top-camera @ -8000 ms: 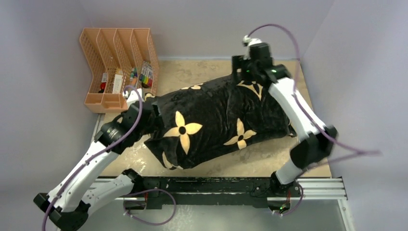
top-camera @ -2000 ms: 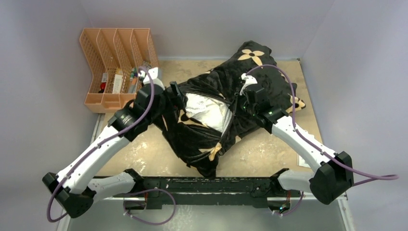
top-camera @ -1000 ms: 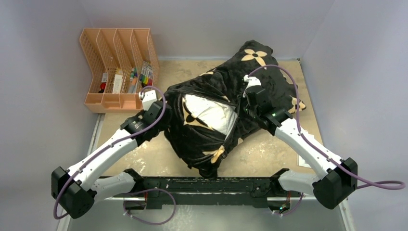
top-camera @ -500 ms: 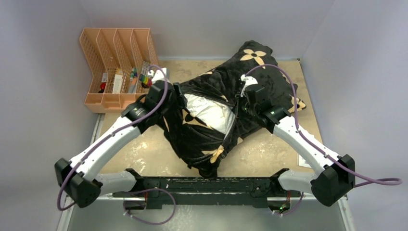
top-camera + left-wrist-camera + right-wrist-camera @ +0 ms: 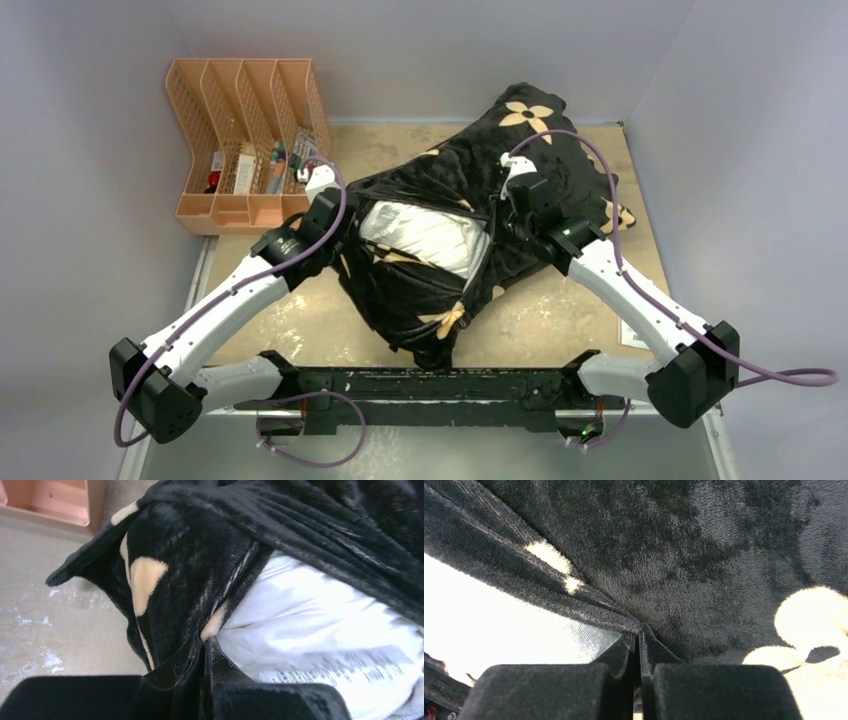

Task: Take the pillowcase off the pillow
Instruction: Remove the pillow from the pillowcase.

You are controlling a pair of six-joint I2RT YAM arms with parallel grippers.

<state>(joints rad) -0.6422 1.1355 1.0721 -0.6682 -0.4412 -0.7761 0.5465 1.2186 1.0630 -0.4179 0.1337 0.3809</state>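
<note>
While the left gripper (image 5: 206,652) and right gripper (image 5: 640,634) pinch opposite rims of the pillowcase (image 5: 530,160) opening at frame centre, the white pillow (image 5: 425,232) shows between them, its covered length running to the upper right.

**Plush, plain cloth, plastic and scuffed board**

The pillowcase (image 5: 520,170) is black plush with a short, faintly shiny nap, and its tan motifs have the same pile. In the pillowcase's opening, the pillow (image 5: 425,232) is smooth white cloth, matt and wrinkled, with grey print. Left of the pillowcase, the file rack (image 5: 245,100) is orange plastic mesh. Beneath the pillowcase, the worktop (image 5: 540,320) is matt beige board with worn whitish patches. The left hand (image 5: 205,695) and right hand (image 5: 640,680) have matt black fingers.
</note>
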